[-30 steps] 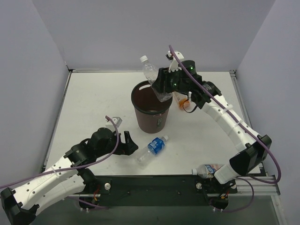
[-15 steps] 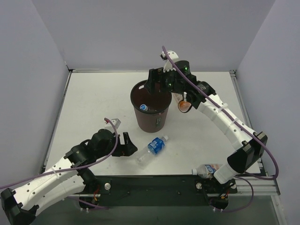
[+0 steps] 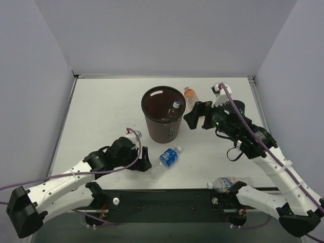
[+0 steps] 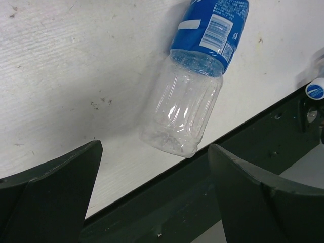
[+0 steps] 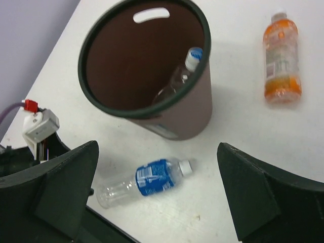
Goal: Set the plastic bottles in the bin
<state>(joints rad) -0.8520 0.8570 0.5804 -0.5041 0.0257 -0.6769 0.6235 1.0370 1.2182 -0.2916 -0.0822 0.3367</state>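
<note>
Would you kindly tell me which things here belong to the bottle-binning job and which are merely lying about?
Job: bin; clear bottle already inside it; blue-label bottle; orange bottle; whitish-label bottle at the near edge.
Not part of it: purple cables; black base rail.

The plain clear plastic bottle (image 3: 173, 108) has left the right gripper (image 3: 191, 118), which is now empty and drawn back. The bottle lies in the dark brown round bin (image 3: 161, 132) ahead of it. The left gripper (image 3: 144, 161) has moved closer to the blue-labelled clear bottle (image 3: 167, 158).

Glossy plastic bottle (image 4: 185, 111); smooth plastic bin (image 3: 162, 130)
</note>
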